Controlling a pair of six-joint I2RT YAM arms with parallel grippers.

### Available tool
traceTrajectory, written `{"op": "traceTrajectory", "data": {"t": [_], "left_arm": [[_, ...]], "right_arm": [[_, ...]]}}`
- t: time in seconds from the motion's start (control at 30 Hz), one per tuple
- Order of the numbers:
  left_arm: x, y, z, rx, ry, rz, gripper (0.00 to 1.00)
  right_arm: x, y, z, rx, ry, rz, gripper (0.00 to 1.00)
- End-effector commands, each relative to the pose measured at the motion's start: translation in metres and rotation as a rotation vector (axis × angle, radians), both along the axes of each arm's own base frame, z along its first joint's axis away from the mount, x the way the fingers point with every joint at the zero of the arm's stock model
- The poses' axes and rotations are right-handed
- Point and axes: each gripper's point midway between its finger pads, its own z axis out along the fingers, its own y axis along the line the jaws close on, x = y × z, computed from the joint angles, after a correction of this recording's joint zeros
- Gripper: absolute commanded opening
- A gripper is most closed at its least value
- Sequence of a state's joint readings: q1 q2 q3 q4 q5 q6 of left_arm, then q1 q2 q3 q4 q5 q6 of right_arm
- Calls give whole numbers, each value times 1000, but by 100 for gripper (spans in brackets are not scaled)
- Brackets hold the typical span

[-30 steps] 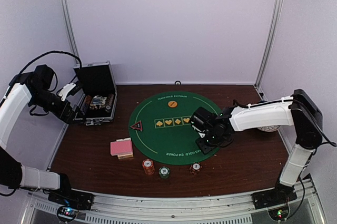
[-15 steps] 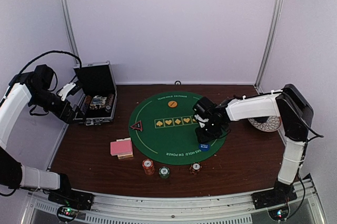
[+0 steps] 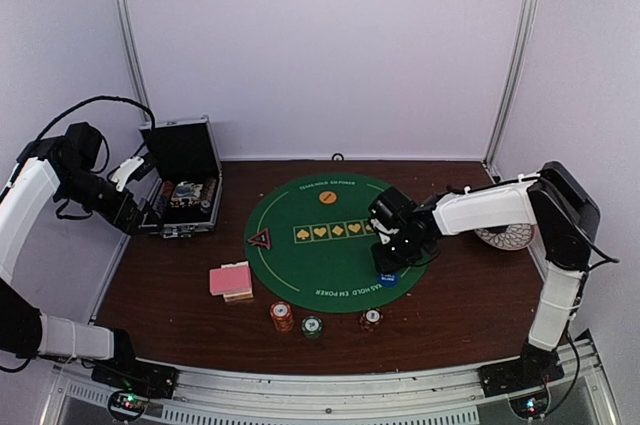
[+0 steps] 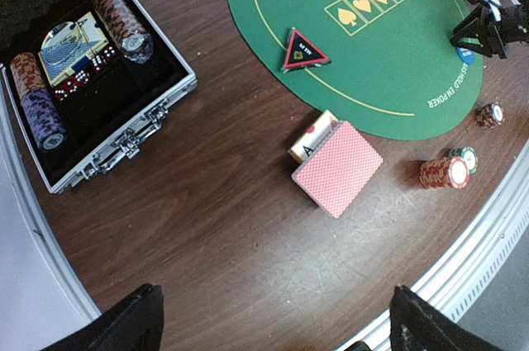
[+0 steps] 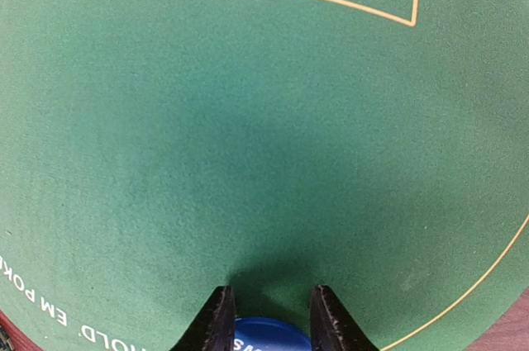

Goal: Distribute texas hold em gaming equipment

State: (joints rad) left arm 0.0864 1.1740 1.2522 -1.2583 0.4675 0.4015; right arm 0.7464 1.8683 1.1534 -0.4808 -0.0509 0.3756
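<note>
The blue marker disc lies on the near right edge of the green mat. My right gripper hovers just over it, narrowly open; in the right wrist view the disc shows low between the fingers. The orange disc sits at the mat's far side and the red triangle at its left edge. Pink-backed cards lie left of the mat. Orange, green and red-white chips stand in front. My left gripper hangs open, high at the left.
The open black silver-edged case with chip rolls and dice stands at the back left, under my left arm. A patterned round plate lies at the right, partly behind my right forearm. Wall posts rise at both back corners.
My right gripper has moved slightly back and down at the mat's near edge, leaving the blue disc partly uncovered just under it. The left arm has not moved.
</note>
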Motion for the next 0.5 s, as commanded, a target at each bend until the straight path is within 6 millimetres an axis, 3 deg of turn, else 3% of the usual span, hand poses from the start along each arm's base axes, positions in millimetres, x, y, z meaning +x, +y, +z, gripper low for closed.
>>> {"op": "traceTrajectory", "data": {"t": [0.0,0.37,0.47], "left_arm": [[1,0,10,-7,-35,2,98],[0,0,11,-7,-38,3,98],[0,0,10,-6,-36,2,97]], "right_arm": [[-26,-5,-8,-28,50,11,34],[-30,0,12,-21,28,30,33],[-25,2,27,-16,3,34,39]]}}
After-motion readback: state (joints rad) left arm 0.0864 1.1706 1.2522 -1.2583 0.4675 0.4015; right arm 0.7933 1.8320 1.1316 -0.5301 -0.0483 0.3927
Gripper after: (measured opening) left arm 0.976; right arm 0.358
